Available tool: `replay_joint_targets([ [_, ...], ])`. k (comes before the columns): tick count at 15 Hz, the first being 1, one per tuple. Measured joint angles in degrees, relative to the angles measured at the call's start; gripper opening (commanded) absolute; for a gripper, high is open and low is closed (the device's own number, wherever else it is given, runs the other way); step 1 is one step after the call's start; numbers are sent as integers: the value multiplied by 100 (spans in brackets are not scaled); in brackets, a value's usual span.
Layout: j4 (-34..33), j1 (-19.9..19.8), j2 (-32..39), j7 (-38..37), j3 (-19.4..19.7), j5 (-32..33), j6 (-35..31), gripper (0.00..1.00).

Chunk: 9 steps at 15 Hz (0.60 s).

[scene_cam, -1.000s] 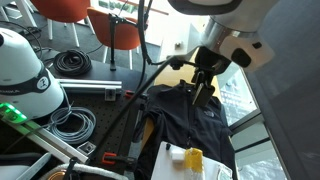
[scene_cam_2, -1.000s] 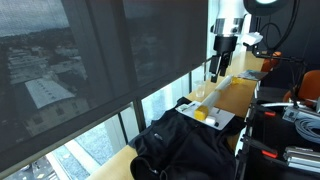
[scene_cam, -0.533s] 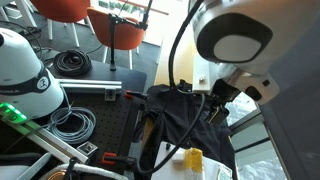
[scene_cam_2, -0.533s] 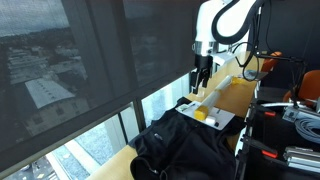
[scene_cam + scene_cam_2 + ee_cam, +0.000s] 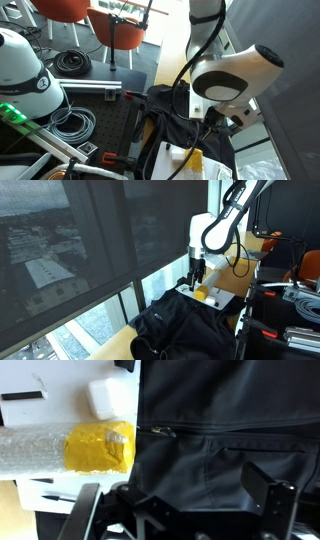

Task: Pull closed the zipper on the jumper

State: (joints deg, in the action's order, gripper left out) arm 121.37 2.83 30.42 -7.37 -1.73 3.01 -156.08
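Observation:
The jumper [image 5: 175,118] is a rumpled black garment lying on the bench by the window; it also shows in an exterior view [image 5: 185,328]. In the wrist view the jumper [image 5: 230,460] fills the right side, and its zipper [image 5: 240,428] runs across with the small metal pull [image 5: 160,431] at its left end. My gripper [image 5: 185,510] is open and empty, just above the dark fabric, below the zipper line. From outside, the gripper [image 5: 196,278] hangs low over the jumper's far end, beside a pale roll with a yellow end [image 5: 200,294].
The yellow-ended roll [image 5: 97,446] lies on a white board [image 5: 60,455] next to a white block [image 5: 108,397]. Black coiled cables [image 5: 72,62], orange chairs [image 5: 115,25] and a white domed device [image 5: 25,72] stand beyond. The window [image 5: 90,250] borders the bench.
The arm has swung along the bench and come down, bringing the gripper from high up to just above the jumper near the yellow-ended roll. The jumper has not moved.

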Motion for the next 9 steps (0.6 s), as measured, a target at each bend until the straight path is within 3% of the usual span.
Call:
replay_joint_targets([
  [9,-535,232,962,86,199,25,-151,100],
])
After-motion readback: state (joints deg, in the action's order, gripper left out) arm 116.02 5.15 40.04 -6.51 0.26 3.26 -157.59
